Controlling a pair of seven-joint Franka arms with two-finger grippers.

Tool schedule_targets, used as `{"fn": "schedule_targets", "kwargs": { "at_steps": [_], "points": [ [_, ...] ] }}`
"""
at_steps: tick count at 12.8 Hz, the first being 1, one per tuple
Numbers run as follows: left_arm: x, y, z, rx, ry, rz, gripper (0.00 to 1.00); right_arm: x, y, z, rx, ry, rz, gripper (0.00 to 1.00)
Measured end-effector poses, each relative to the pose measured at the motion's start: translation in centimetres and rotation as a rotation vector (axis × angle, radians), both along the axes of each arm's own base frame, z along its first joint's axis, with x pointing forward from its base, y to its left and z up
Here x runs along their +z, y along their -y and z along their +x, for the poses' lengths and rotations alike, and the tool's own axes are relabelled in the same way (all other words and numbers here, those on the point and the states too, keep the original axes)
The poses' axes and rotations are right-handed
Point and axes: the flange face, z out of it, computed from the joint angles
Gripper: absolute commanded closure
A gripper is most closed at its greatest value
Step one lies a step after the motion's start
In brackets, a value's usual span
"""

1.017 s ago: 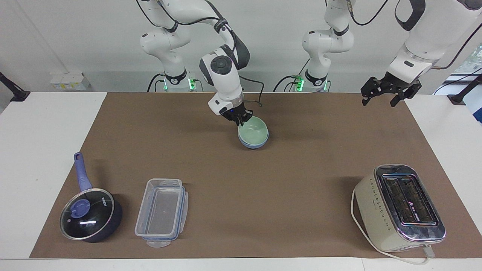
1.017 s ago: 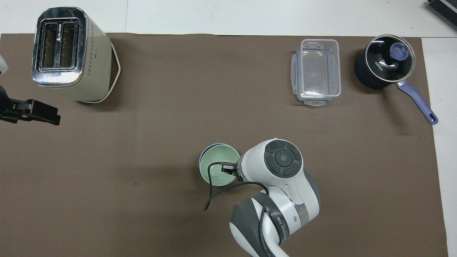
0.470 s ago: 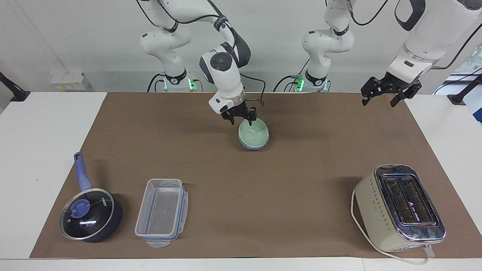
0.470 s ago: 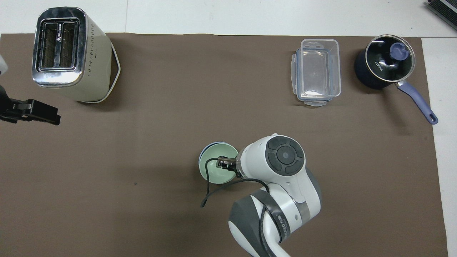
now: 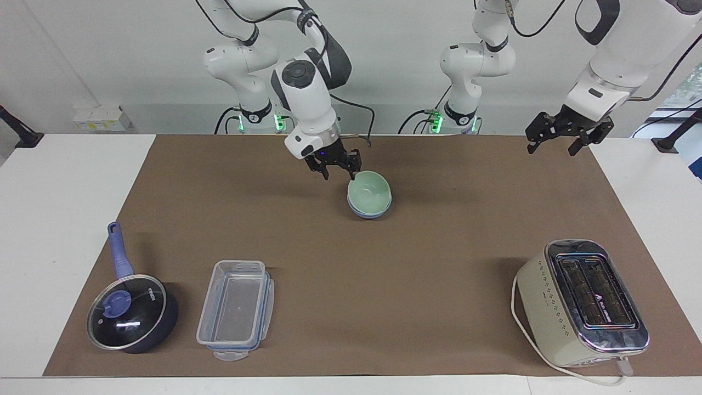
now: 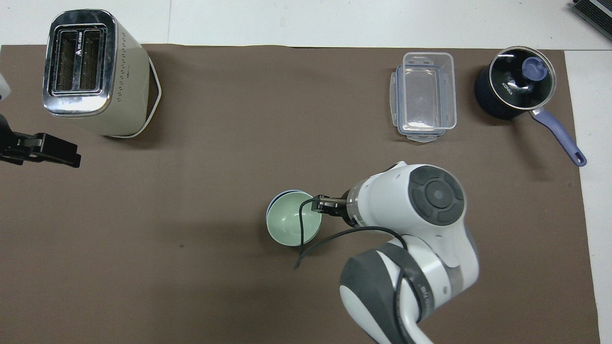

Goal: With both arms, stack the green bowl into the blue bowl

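The pale green bowl [image 5: 369, 193] [image 6: 289, 224] sits nested inside the blue bowl [image 5: 368, 213] [image 6: 273, 203] in the middle of the brown mat. Only a thin blue rim shows around it. My right gripper [image 5: 339, 171] [image 6: 319, 204] hangs open well above the mat, beside the bowls' rim toward the right arm's end, and holds nothing. My left gripper [image 5: 553, 147] [image 6: 67, 155] waits open and empty in the air over the mat's edge at the left arm's end.
A cream toaster [image 5: 584, 302] [image 6: 91, 71] stands farthest from the robots at the left arm's end. A clear plastic container [image 5: 237, 308] [image 6: 425, 95] and a lidded dark saucepan [image 5: 131, 311] [image 6: 514, 88] with a blue handle sit at the right arm's end.
My right gripper opened and let go of the green bowl's rim, then rose and drew back toward the right arm's end. The bowls stayed nested. The left arm did not move.
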Motion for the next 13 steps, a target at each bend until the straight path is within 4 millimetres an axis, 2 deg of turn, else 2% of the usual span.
{"fn": "schedule_targets", "kwargs": {
  "at_steps": [3, 7, 8, 9, 11, 13],
  "points": [
    [0.0, 0.0, 0.0, 0.0, 0.0, 0.0, 0.0, 4.0, 4.8, 0.8, 0.039, 0.082, -0.021, 0.2],
    [0.0, 0.0, 0.0, 0.0, 0.0, 0.0, 0.0, 7.8, 12.3, 2.4, 0.03, 0.17, -0.05, 0.19],
    [0.0, 0.0, 0.0, 0.0, 0.0, 0.0, 0.0, 8.6, 14.3, 2.8, 0.027, 0.172, -0.058, 0.17],
    [0.0, 0.0, 0.0, 0.0, 0.0, 0.0, 0.0, 9.6, 16.0, 3.1, 0.025, 0.167, -0.065, 0.11],
    [0.0, 0.0, 0.0, 0.0, 0.0, 0.0, 0.0, 11.6, 18.1, 3.6, 0.025, 0.176, -0.109, 0.04],
    [0.0, 0.0, 0.0, 0.0, 0.0, 0.0, 0.0, 13.6, 19.1, 3.9, 0.034, 0.185, -0.17, 0.0]
  ]
}}
